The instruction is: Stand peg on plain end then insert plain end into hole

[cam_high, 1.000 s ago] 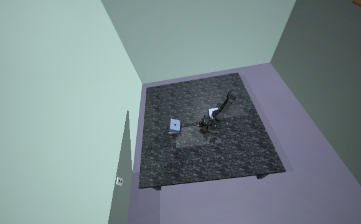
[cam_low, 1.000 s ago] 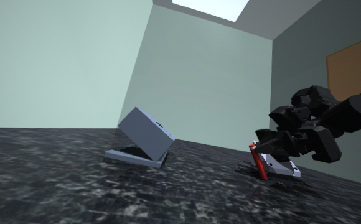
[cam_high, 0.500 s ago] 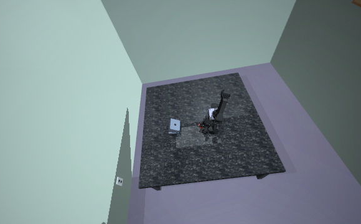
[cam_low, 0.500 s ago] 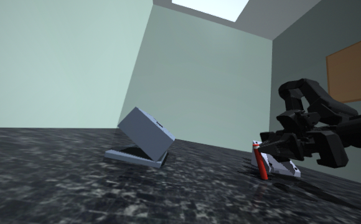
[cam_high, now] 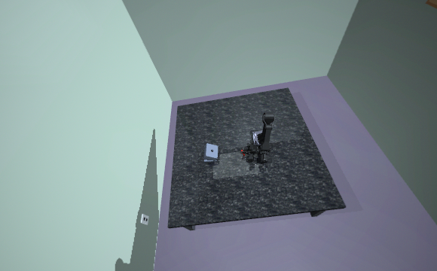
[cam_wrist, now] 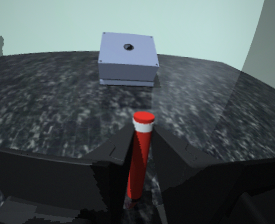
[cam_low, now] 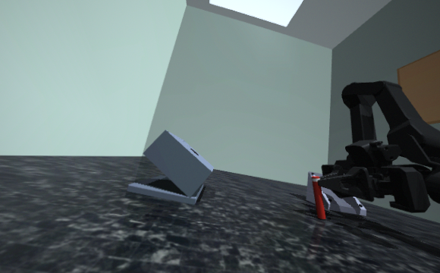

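The red peg [cam_low: 319, 205] [cam_wrist: 140, 160] stands close to upright, leaning slightly in the exterior view, with its white-banded end up and its plain end down at or just above the table. My gripper [cam_low: 319, 183] [cam_wrist: 141, 129] is shut on the peg just below the white band, reaching in nearly level from the arm side. The sloped panel [cam_high: 209, 154] [cam_low: 178, 163] [cam_wrist: 113, 54] stands apart from the peg, farther out from the arm. Its one hole [cam_high: 212, 150] [cam_low: 194, 152] [cam_wrist: 128, 47] is empty and faces up and toward the arm.
The dark speckled table [cam_high: 218, 203] [cam_low: 91, 235] [cam_wrist: 53, 95] carries everything. A pale bracket [cam_high: 255, 137] [cam_low: 343, 205] with small holes sits by the arm, behind the peg in the exterior view. The panel rests on a flat foot [cam_low: 159, 193] [cam_wrist: 125, 82].
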Controlling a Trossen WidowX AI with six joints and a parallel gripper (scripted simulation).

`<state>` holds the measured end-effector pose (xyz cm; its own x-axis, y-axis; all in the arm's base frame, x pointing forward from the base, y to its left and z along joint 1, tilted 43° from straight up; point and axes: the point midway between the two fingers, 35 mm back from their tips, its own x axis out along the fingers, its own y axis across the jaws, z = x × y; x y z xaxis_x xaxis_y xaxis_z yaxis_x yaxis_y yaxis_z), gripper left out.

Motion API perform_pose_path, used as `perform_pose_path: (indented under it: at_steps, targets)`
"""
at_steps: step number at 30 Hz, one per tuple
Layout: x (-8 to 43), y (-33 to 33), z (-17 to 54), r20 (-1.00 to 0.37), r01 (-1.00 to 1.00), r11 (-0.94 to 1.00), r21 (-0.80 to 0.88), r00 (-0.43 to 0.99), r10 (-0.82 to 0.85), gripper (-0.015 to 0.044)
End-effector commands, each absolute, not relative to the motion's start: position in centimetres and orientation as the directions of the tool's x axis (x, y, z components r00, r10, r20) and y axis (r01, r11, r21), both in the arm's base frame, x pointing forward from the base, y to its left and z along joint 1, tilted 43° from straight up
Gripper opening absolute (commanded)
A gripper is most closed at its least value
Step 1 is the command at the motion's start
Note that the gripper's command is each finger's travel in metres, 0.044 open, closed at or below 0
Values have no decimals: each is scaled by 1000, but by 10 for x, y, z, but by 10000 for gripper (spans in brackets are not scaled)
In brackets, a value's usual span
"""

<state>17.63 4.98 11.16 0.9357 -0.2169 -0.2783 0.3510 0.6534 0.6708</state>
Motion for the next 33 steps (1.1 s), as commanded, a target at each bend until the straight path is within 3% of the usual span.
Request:
perform_pose_path:
  at_steps: [1, 33]
  targets:
    - [176, 50, 114, -267, 346, 650, 676, 938, -221, 50]
    - [171, 55, 111, -282, 345, 653, 675, 938, -204, 50]
